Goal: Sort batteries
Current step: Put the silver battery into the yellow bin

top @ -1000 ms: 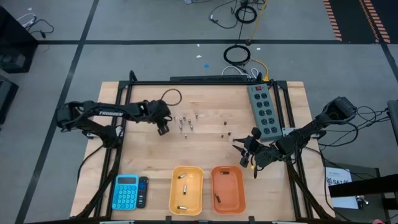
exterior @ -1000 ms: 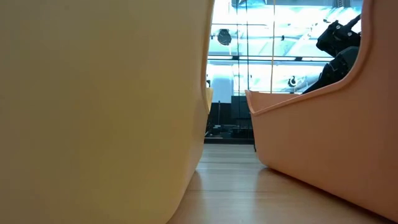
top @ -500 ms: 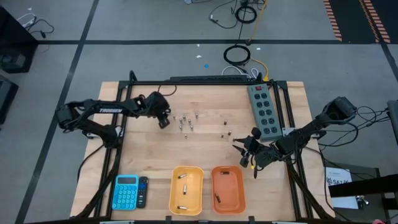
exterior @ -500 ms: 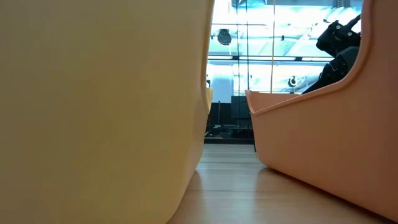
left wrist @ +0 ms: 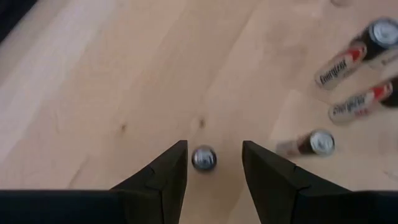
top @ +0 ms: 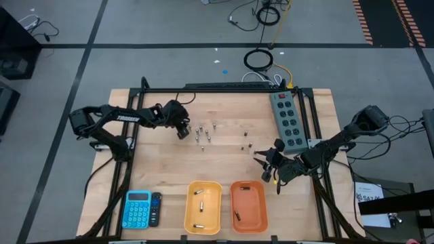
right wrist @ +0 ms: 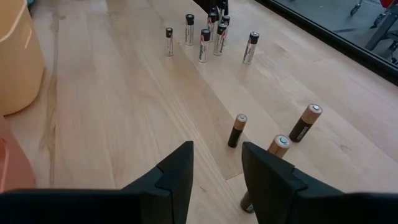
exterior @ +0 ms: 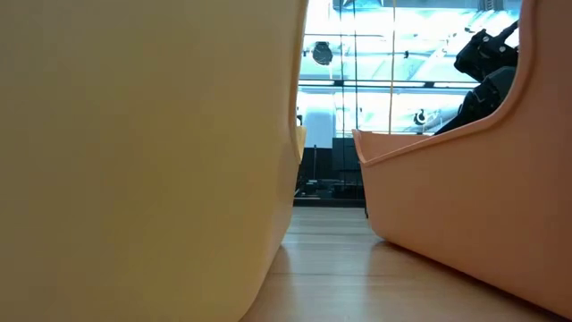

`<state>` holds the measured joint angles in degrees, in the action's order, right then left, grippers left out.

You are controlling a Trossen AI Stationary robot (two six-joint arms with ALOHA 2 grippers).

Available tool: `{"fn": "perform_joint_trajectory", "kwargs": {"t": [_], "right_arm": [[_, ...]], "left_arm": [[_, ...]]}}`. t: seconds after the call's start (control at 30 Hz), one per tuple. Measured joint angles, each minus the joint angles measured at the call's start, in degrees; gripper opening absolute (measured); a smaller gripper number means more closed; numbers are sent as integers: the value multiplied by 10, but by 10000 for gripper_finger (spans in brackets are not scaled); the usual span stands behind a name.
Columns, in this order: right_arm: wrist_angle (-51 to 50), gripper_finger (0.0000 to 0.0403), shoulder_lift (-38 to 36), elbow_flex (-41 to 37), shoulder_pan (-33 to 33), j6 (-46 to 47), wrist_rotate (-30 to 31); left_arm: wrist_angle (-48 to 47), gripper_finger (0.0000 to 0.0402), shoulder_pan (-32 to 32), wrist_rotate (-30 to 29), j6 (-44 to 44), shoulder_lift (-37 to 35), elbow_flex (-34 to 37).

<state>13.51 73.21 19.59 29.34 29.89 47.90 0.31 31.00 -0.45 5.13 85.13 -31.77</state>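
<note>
Two small cylindrical batteries [top: 199,210] lay in the yellow plastic bin [top: 190,215] and two in the orange plastic bin [top: 260,215]; most stood unsorted on the wooden table [top: 163,173]. The left gripper [left wrist: 214,163], jaws released, straddled one upright silvery battery [left wrist: 204,158]. The right gripper [right wrist: 217,163] hung empty and parted near the dark batteries [right wrist: 237,130].

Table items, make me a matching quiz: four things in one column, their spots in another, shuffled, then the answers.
1. blue calculator
2. grey power strip
3. yellow bin
4. left gripper

A. far right part of the table
B. near left corner
C. just left of the silvery batteries
D. directly left of the orange bin

Pairs: 1-B, 2-A, 3-D, 4-C
</note>
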Motion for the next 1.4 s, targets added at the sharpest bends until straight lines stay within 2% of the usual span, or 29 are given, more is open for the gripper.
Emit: {"fn": "perform_joint_trajectory", "kwargs": {"t": [0.2, 0.27, 0.33, 0.43, 0.63, 0.77, 0.8, 0.87, 0.97, 1.0, 1.03, 1.13, 1.3, 1.4], "right_arm": [[0, 128, 0, 0, 0, 0, 0], [0, 128, 0, 0, 0, 0, 1], [0, 128, 0, 0, 0, 0, 2], [0, 128, 0, 0, 0, -1, 2], [0, 128, 0, 0, 0, 1, 4], [-1, 128, 0, 0, 0, 7, 4], [-1, 128, 0, 0, 0, 8, 4], [-1, 128, 0, 0, 0, 11, 4], [-1, 128, 0, 0, 0, 11, 6], [-1, 128, 0, 0, 0, 11, 9], [-1, 128, 0, 0, 0, 12, 14], [-1, 128, 0, 0, -4, 12, 16], [0, 128, 0, 0, -9, 14, 16], [0, 128, 0, 0, -9, 14, 16]], "left_arm": [[26, 162, 9, -20, 4, 10, 0], [28, 151, 15, -21, 7, 14, 0], [29, 117, 17, -21, 19, 18, 0], [32, 38, 18, -7, 32, 21, 0], [47, 35, 18, -1, 33, 6, 0], [47, 35, 17, 9, 32, -56, 0], [46, 35, 16, 33, 32, -79, 0], [46, 35, 14, 136, 41, -125, -1], [43, 35, -5, 360, 33, -184, -2], [42, 35, -17, 417, 17, -198, -2], [42, 35, -35, 448, -7, -208, -2], [33, 35, -115, 451, -54, -214, -2], [92, 35, -303, 330, -88, -168, -2], [145, 35, -389, 282, -102, -131, -5]]}}
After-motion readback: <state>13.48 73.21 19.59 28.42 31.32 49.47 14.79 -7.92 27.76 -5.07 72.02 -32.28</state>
